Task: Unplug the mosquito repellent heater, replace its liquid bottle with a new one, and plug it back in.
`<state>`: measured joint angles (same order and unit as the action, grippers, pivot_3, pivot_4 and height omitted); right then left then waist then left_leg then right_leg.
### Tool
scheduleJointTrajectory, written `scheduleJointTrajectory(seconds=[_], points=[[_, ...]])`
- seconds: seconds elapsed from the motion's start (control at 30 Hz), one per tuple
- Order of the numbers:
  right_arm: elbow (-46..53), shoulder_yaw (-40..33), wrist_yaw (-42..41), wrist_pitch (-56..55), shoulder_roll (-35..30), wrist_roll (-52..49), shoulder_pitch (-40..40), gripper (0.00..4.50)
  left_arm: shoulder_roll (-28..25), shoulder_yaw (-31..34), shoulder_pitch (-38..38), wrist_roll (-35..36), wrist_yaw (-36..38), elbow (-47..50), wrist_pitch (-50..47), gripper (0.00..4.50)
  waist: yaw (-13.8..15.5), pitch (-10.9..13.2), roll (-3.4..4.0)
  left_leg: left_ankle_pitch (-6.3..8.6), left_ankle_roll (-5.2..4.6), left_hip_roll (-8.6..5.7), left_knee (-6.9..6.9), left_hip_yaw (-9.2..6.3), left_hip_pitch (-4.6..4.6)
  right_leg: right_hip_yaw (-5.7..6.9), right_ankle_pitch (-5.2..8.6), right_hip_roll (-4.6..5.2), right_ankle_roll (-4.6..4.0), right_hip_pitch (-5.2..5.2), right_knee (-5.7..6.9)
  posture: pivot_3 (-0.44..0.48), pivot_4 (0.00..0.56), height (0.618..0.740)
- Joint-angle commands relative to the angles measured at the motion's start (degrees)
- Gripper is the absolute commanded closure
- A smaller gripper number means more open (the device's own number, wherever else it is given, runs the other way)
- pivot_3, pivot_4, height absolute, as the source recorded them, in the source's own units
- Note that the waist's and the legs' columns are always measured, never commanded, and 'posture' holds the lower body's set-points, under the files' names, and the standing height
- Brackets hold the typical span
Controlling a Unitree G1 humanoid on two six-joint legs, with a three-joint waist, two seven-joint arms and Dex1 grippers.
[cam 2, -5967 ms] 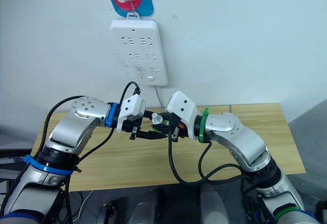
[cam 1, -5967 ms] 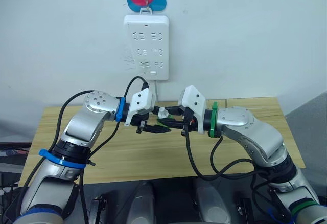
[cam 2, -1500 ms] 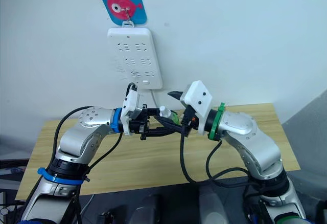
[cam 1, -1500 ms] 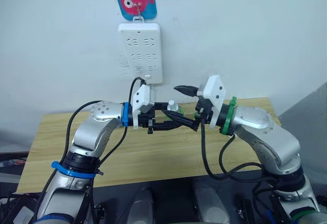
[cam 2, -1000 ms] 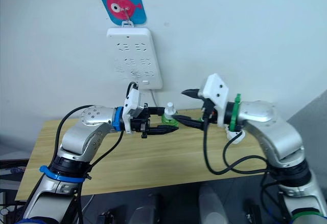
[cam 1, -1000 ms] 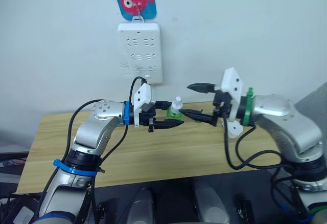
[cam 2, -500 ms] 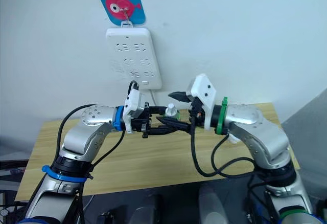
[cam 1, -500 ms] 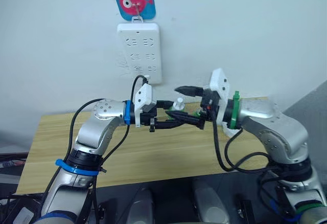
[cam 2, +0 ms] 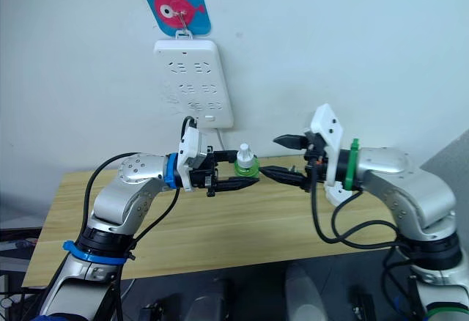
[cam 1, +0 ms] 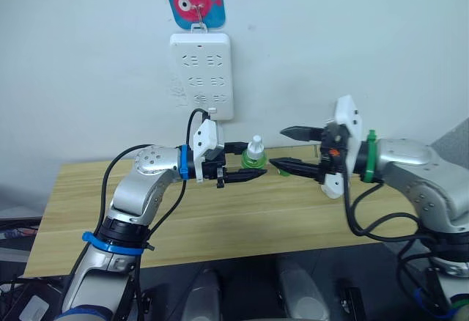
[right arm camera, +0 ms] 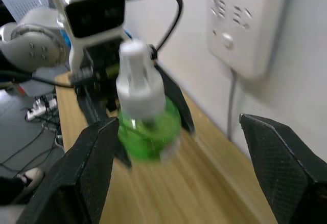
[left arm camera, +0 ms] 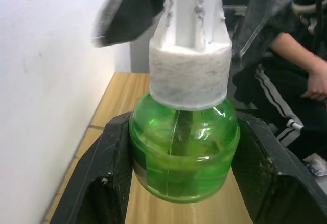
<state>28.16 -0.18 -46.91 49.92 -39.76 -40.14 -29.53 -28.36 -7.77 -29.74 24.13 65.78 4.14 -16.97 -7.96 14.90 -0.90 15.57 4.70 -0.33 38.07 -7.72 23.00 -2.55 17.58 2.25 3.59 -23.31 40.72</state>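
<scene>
Above the pale wooden table (cam 1: 220,218), from the head views, one green-glass liquid bottle with a white cap (cam 1: 253,156) is held upright, clamped in the left gripper (cam 1: 245,163); the right gripper (cam 1: 284,147) is spread wide just beside it. Through the left wrist, both pads are pressed on the glass. Through the right wrist, one white wall power strip (right arm camera: 249,24) is counted behind.
</scene>
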Motion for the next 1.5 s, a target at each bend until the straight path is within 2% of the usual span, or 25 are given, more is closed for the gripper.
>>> scheduleJointTrajectory(seconds=[0.03,0.13,0.37,0.63,0.77,0.93,1.0,1.2,1.33,1.4,1.5], points=[[3.6,-2.7,-3.3,0.9,-2.8,-4.1,1.3,0.58,-0.5,1.5,0.0,0.5,0.2,1.3,1.5,2.16,0.0,0.0,0.0,0.01,-0.02,0.02,0.0,-0.01,0.0,0.01,0.0,-0.02,0.0,0.0,0.0,-0.172,0.186,0.734],[4.8,-2.0,-1.5,1.2,-1.7,-5.6,0.3,0.58,-0.8,1.5,0.1,0.4,0.4,1.2,1.8,2.16,-0.2,0.0,0.0,0.07,-0.12,0.03,0.0,0.02,-0.01,-0.01,0.0,-0.03,0.0,0.0,0.02,-0.169,0.184,0.734],[3.9,4.0,6.2,-0.6,7.9,-2.0,-3.7,0.58,-1.0,1.3,0.6,0.5,0.1,1.9,2.1,2.16,-0.2,0.0,0.01,-0.02,0.04,0.04,0.01,0.0,-0.02,-0.01,0.0,-0.04,0.0,0.0,0.04,-0.163,0.181,0.734],[0.7,5.9,5.1,-2.3,10.2,-0.7,-6.5,0.58,-0.8,1.1,0.8,0.3,-0.1,2.2,2.2,2.16,0.0,0.0,0.01,-0.03,0.05,0.0,0.0,-0.02,-0.01,0.01,0.0,0.0,0.0,0.0,0.01,-0.15,0.178,0.734],[-0.2,6.0,4.1,-2.8,9.9,-0.2,-6.6,1.73,-0.8,1.0,1.2,0.2,-0.3,2.7,2.4,2.16,0.0,0.0,0.02,-0.03,0.05,0.0,0.0,-0.01,-0.01,0.01,0.0,0.0,0.0,0.0,0.01,-0.15,0.18,0.734],[-0.5,5.7,3.8,-2.7,10.1,-0.4,-6.4,3.52,-0.6,0.6,1.3,-0.8,-0.4,2.5,3.8,2.16,0.0,0.0,0.02,-0.03,0.05,0.0,0.0,-0.01,-0.01,0.01,0.0,0.0,0.0,0.0,0.02,-0.149,0.18,0.734],[-0.4,5.4,3.5,-2.8,10.2,-0.8,-6.6,4.11,-0.6,0.6,1.2,-0.9,-0.4,2.3,4.1,2.16,0.0,0.0,0.01,-0.03,0.05,0.0,0.01,-0.01,-0.01,0.01,0.0,0.0,0.0,0.0,0.02,-0.151,0.18,0.734],[-0.1,0.6,4.7,-1.8,10.9,-5.2,-9.7,4.13,-1.0,0.1,2.1,-2.0,-0.3,1.8,4.6,2.16,-0.1,0.0,0.02,-0.03,0.05,0.01,0.0,-0.01,-0.01,0.0,0.0,0.0,0.0,0.0,0.02,-0.154,0.185,0.734],[0.2,-3.8,6.0,-1.3,8.4,-6.4,-11.1,4.13,-2.4,-0.5,4.4,-4.6,-0.7,1.0,4.9,2.16,0.0,0.0,0.02,-0.02,0.04,0.0,0.0,-0.02,-0.01,0.01,0.0,0.0,0.0,0.0,0.02,-0.159,0.192,0.734],[1.7,-4.2,5.7,-2.5,5.8,-4.4,-9.4,4.13,-3.3,-0.6,5.6,-5.4,-0.9,1.1,5.0,2.16,0.0,0.0,0.02,-0.02,0.04,0.0,-0.01,-0.02,0.0,0.01,0.0,0.0,0.0,0.0,0.0,-0.158,0.197,0.734],[4.5,-2.7,5.3,-7.0,1.9,1.4,-1.5,4.13,-4.6,-0.4,7.2,-6.2,-0.6,1.2,5.7,2.16,0.3,0.0,0.01,0.0,-0.01,0.0,-0.04,-0.06,0.01,0.04,0.0,0.0,0.0,0.0,-0.01,-0.15,0.208,0.734]])
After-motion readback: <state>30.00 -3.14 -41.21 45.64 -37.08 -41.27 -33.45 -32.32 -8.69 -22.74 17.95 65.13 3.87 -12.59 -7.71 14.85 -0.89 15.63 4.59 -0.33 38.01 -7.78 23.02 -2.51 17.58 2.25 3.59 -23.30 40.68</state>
